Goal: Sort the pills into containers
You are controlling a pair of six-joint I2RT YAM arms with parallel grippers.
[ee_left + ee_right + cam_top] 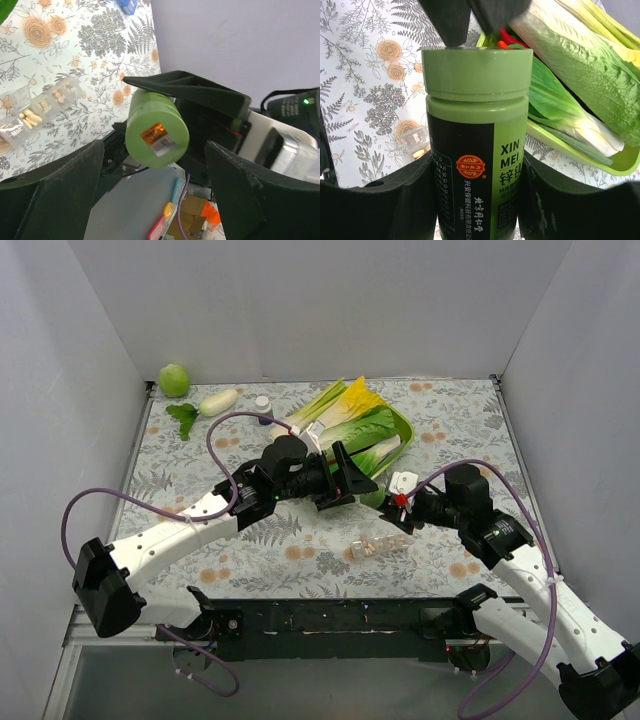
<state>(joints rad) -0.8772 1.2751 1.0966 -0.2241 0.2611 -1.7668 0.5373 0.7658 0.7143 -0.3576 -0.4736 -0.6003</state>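
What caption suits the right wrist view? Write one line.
Right pincer grips a green XIN MEI bottle, the open left pincer poised at its cap, beside a tray of leafy greens.

The left arm (170, 535) and the right arm (530, 575) are built alike, with smooth white link shells joined by blocky black joints and black bases. A thin purple cable (209, 445) loops along each arm. Each arm ends in matte black, wedge-shaped fingers (55, 195).
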